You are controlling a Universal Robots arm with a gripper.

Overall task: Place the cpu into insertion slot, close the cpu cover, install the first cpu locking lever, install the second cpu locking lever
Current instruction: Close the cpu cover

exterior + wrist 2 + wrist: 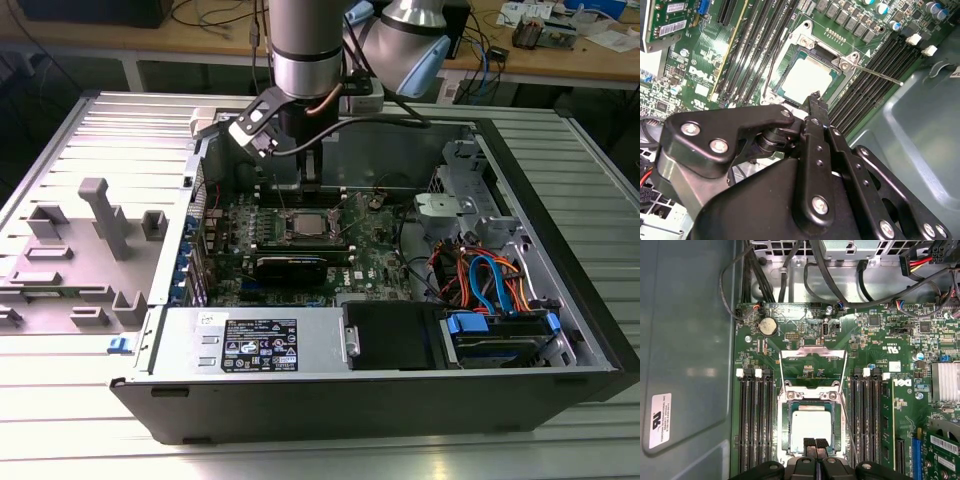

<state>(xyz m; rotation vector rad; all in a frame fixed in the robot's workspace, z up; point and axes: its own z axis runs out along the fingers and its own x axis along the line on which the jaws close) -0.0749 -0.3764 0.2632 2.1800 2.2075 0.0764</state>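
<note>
The open computer case [330,405] lies on the table [80,430], its green circuit board [867,347] spread beneath my hand [816,442]. My hand is closed, fingertips together and holding nothing. Just beyond them, the insertion slot [786,427] carries the cpu [811,424], which lies flat inside it.
</note>
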